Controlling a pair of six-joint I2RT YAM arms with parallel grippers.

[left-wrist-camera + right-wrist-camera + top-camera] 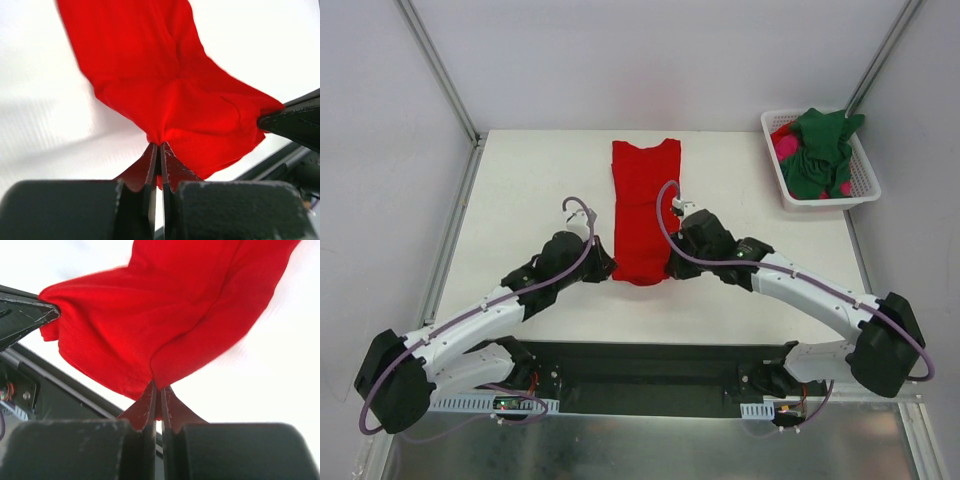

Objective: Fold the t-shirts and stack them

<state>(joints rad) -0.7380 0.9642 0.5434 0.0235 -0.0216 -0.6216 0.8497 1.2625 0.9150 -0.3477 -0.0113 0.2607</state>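
Looking top-down: red t-shirt (645, 205) lies as a long narrow strip mid-surface (530, 200), running 12 to 6 o'clock. Left gripper (605, 268) is on its 7 o'clock corner and right gripper (672, 262) on its 5 o'clock corner, so both are at the near end. White slotted basket (868, 178) sits at the surface's 2 o'clock, well apart from the strip. Green t-shirt (820, 150) is heaped in it, with pink t-shirt (783, 148) showing under it at 9 o'clock.

Left wrist: left gripper (160, 147) is pressed together, pinching a gathered point of the red t-shirt (165, 85). Cloth fans out toward 12 o'clock, wrinkled. Right gripper tip (290, 122) is at 3 o'clock, touching the same hem.

Right wrist: right gripper (159, 390) is pressed together, pinching a doubled fold of the red t-shirt (190, 310). Left gripper tip (25, 315) comes in at 9 o'clock, on the cloth's far corner. Cloth between the two hangs slack, not taut.
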